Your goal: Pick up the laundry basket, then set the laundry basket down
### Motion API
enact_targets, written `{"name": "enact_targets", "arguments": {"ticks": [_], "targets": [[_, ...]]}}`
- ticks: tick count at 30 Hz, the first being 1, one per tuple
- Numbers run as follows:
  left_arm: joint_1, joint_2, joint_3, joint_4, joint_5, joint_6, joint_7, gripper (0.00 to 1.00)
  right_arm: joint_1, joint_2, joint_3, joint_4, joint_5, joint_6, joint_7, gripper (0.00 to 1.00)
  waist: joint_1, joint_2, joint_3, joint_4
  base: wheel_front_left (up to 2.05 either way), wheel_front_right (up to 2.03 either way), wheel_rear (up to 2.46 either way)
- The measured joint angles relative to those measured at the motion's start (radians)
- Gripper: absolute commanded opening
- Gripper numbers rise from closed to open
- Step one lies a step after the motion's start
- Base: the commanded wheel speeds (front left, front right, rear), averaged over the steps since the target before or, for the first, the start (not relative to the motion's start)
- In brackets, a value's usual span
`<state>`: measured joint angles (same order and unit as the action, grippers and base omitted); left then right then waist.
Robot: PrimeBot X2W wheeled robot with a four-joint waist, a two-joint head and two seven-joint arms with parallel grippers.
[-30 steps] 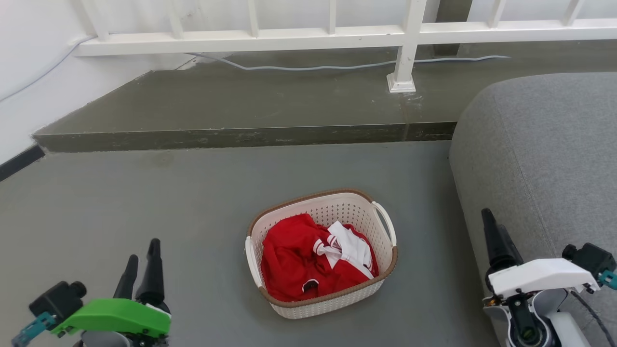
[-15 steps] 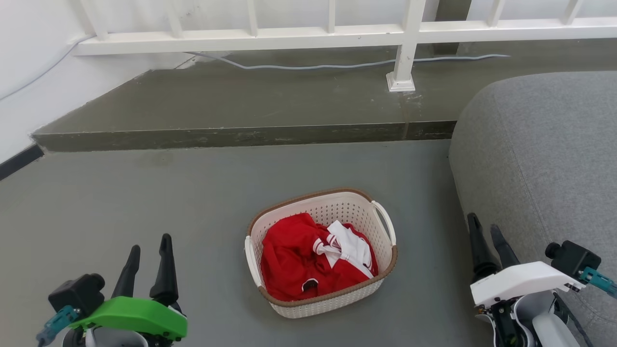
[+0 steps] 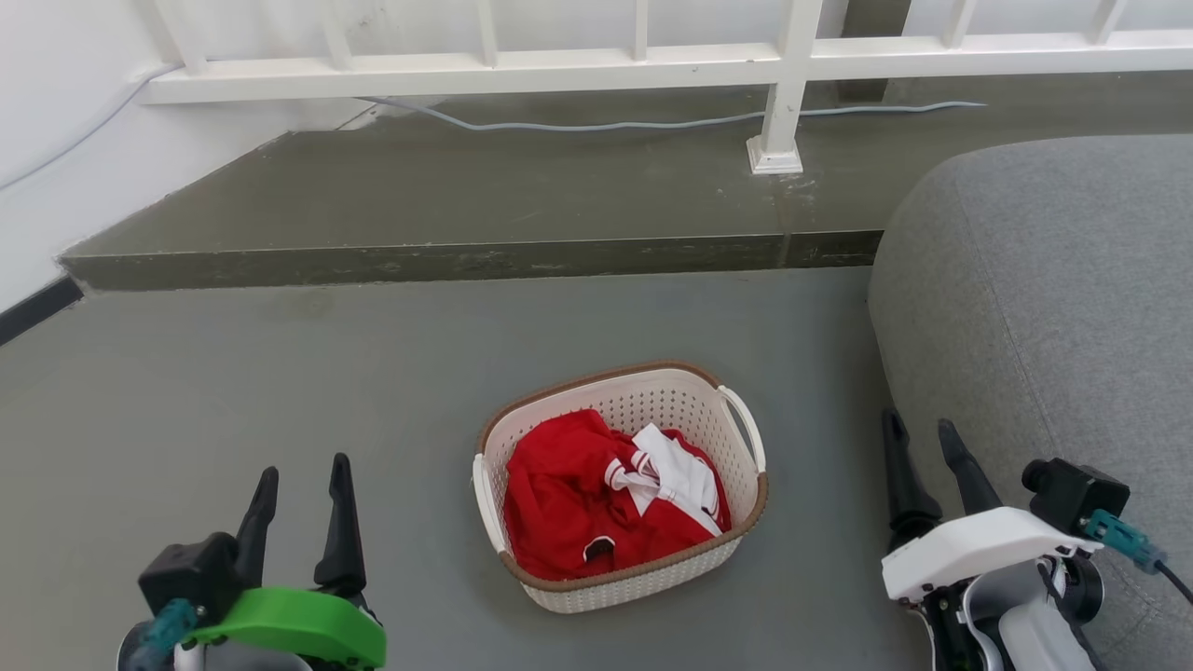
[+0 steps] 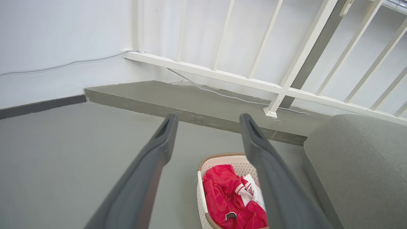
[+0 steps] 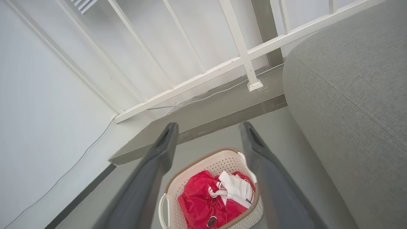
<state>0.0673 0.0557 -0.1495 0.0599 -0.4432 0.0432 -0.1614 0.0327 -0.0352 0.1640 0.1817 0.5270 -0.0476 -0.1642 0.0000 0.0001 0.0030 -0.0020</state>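
Observation:
The laundry basket [image 3: 652, 568], cream-white with a brown rim band and white loop handles, stands on the grey floor at centre, holding red and white clothes [image 3: 596, 508]. My left gripper [image 3: 303, 471] is open at the lower left, well apart from the basket's left handle. My right gripper [image 3: 923, 431] is open at the lower right, beside the sofa and clear of the basket's right handle. In the left wrist view the basket [image 4: 219, 159] lies low between the fingers [image 4: 159, 152]. The right wrist view shows the basket [image 5: 216, 162] below between the fingers [image 5: 162, 149].
A grey sofa [image 3: 1053, 298] fills the right side, close to my right arm. A raised dark step [image 3: 466, 261] crosses behind the basket, with a white railing [image 3: 783, 84] and a grey cable [image 3: 606, 124] on it. A white wall [image 3: 56, 140] stands at the left.
Both grippers have shifted inward toward the basket, and both have stayed open. The basket has stayed put.

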Motion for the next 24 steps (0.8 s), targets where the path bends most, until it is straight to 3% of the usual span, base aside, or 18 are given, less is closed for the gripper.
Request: {"name": "enact_targets", "arguments": {"ticks": [24], "targets": [[0.025,0.0,-0.048,-0.038,0.325,0.053,-0.087,1.0,0.0,-0.005,0.071,-0.042,-0.328,-0.06,-0.081,1.0,0.0,0.0,0.005,0.001,0.0,0.0,0.0]]}}
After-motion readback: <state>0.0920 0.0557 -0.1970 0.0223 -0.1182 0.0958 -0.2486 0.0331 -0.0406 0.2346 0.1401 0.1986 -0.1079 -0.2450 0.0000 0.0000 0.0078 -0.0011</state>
